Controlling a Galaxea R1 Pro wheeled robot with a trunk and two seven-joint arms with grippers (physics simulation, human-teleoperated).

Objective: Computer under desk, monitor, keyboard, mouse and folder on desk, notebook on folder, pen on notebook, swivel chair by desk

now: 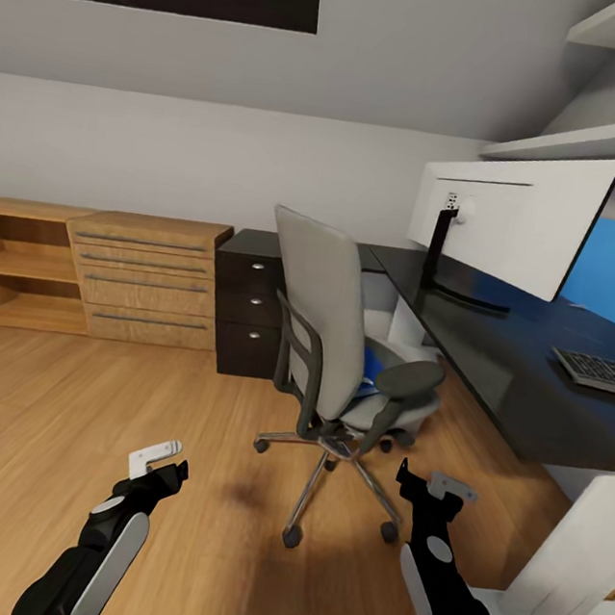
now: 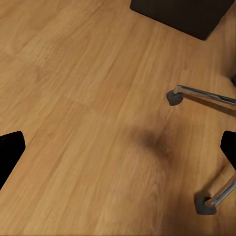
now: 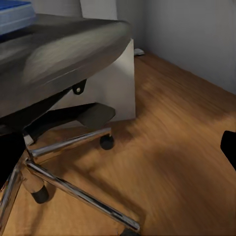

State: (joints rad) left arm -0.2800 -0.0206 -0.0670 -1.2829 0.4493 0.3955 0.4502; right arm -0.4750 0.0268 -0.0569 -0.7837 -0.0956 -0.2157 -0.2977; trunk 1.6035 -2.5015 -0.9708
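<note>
The grey swivel chair (image 1: 329,330) stands on the wood floor in front of the black desk (image 1: 504,363), its back toward me. The blue folder (image 1: 369,369) lies on its seat, and a corner of the folder (image 3: 14,12) shows over the seat edge. The monitor (image 1: 518,219) stands on the desk, white back toward me, with the keyboard (image 1: 605,373) to its right. My left gripper (image 1: 163,463) hangs open over bare floor, left of the chair base (image 2: 201,96). My right gripper (image 1: 428,485) is open, low beside the star base (image 3: 64,162). The computer, mouse, notebook and pen are out of view.
A dark three-drawer unit (image 1: 248,305) closes the desk's left end, and a light wooden dresser (image 1: 146,277) with open shelves runs along the wall beyond it. A white desk leg (image 1: 576,556) stands at my right. White wall shelves (image 1: 602,133) hang above the monitor.
</note>
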